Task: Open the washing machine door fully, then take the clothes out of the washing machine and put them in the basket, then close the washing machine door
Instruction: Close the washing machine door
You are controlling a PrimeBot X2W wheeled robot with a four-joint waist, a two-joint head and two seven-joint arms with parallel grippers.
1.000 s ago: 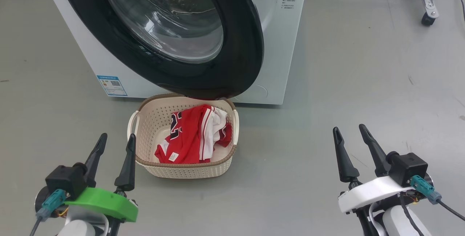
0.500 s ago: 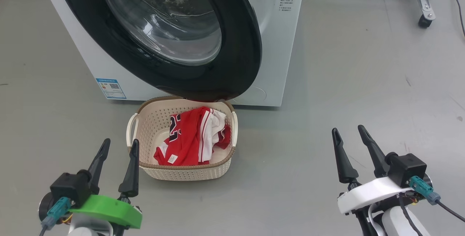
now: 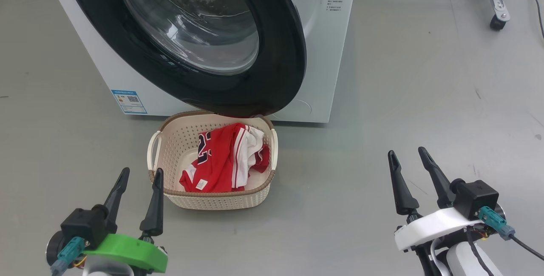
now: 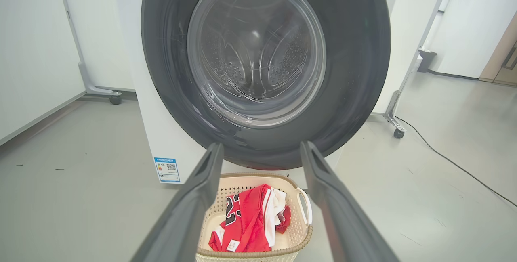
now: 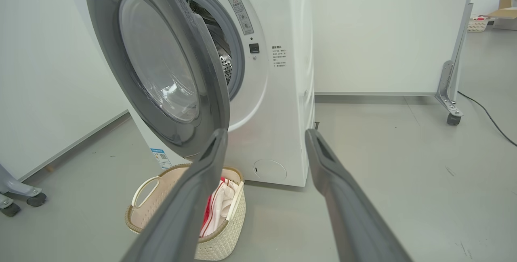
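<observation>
Since a second ago my left fingers (image 3: 155, 203) have sunk slightly lower in the head view. I see the clothes (image 3: 223, 157) heaped in the basket (image 3: 212, 201), just ahead and to the right of those fingers, untouched; my right fingers (image 3: 399, 186) are well apart from it. Both pairs stand spread, holding nothing. Behind the basket, the washing machine door (image 3: 276, 55) stands ajar on the washing machine (image 3: 327, 55).
</observation>
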